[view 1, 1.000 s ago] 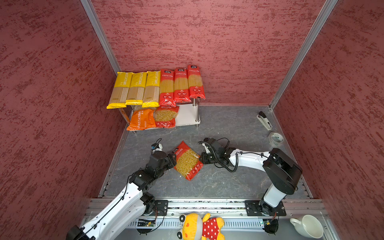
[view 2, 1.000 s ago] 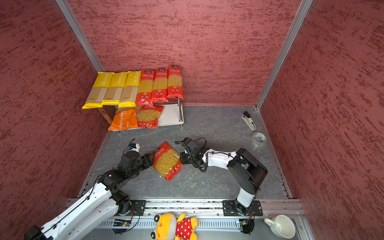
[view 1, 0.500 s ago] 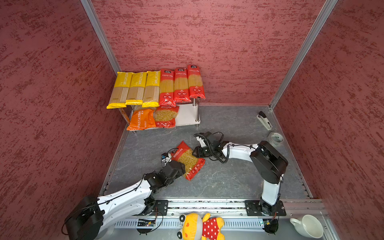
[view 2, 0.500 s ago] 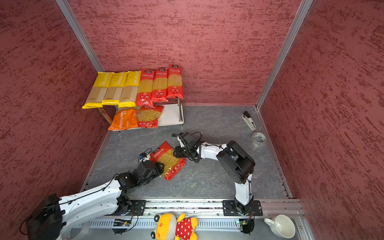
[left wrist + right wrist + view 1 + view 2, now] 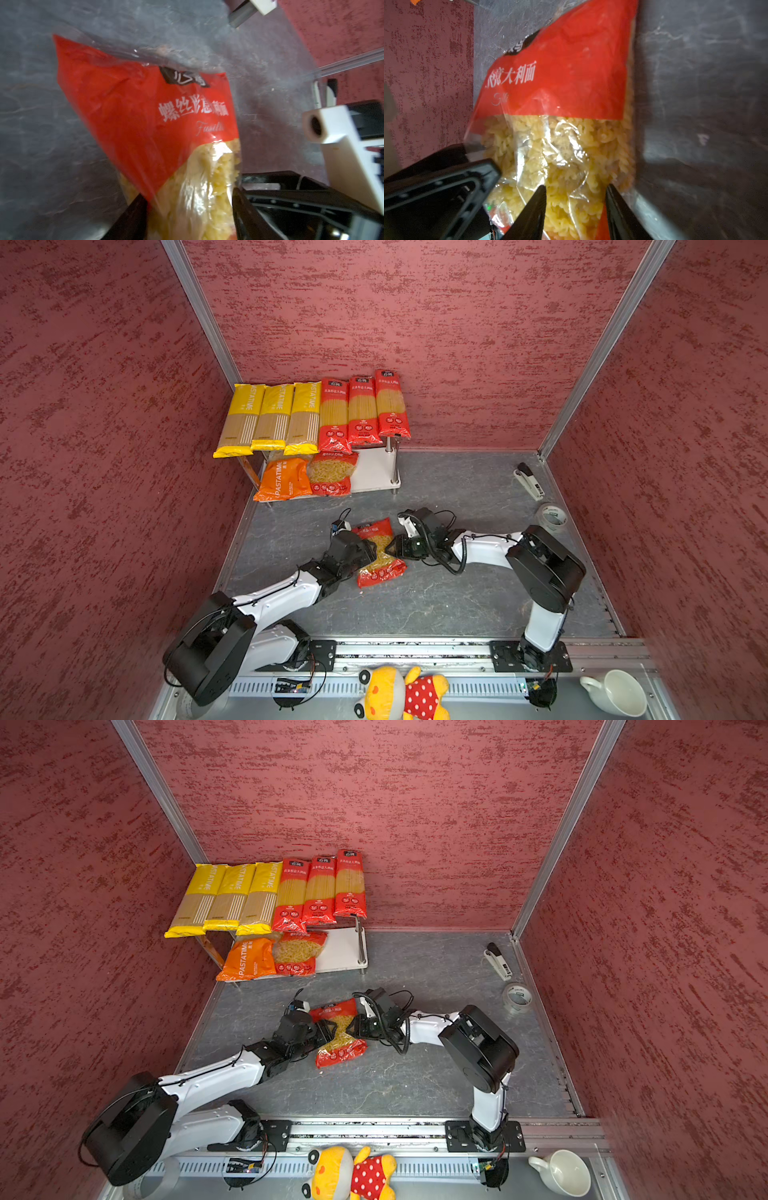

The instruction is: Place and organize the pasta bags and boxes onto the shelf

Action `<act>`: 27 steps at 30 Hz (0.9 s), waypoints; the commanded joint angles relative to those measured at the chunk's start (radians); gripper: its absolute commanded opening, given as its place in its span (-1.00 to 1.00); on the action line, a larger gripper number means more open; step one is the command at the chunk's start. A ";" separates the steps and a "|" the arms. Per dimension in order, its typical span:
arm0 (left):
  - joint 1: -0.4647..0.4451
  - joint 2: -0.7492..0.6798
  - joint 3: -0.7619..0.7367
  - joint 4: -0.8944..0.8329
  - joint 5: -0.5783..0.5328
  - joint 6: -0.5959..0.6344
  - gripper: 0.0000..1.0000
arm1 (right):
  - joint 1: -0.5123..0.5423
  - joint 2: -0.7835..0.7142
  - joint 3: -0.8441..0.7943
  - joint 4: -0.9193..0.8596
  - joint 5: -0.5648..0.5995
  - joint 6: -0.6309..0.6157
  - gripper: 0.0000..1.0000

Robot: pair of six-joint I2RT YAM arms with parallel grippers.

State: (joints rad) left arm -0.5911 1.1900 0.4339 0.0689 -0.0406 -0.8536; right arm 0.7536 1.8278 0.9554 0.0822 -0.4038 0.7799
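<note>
Where left hand (image 5: pixel 331 1030) grips, bag (image 5: pixel 341 1051) narrows

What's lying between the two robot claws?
A red fusilli bag with a clear window, its middle between the left gripper and right gripper; both top views show it.

The left arm (image 5: pixel 274 601) has dropped low and folded, and its big elbow now sits by the rail (image 5: pixel 415 651). The left gripper (image 5: pixel 371 551) has pushed in and squeezes the bag (image 5: pixel 380 570), which now looks pinched in the middle. The right gripper (image 5: pixel 390 549) has spread its jaws wider.
</note>
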 commanded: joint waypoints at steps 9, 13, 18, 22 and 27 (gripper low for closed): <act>0.131 -0.229 -0.082 -0.153 0.102 0.076 0.42 | -0.022 -0.063 -0.001 -0.091 0.179 0.038 0.21; 0.117 -0.227 -0.118 -0.106 0.124 0.057 0.43 | -0.015 -0.036 0.017 -0.066 0.157 0.054 0.23; 0.073 -0.132 -0.105 -0.029 0.119 0.062 0.39 | 0.016 -0.004 0.045 -0.035 0.126 0.071 0.22; 0.040 -0.037 -0.081 0.062 0.127 0.066 0.31 | 0.058 0.026 0.073 -0.007 0.093 0.081 0.16; 0.019 0.049 -0.055 0.120 0.148 0.081 0.11 | 0.073 0.050 0.094 0.005 0.077 0.079 -0.07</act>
State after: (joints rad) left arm -0.5560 1.2140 0.3519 0.0998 0.0696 -0.7902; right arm 0.8059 1.8595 1.0218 0.0429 -0.2844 0.8402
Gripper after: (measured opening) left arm 0.562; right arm 0.469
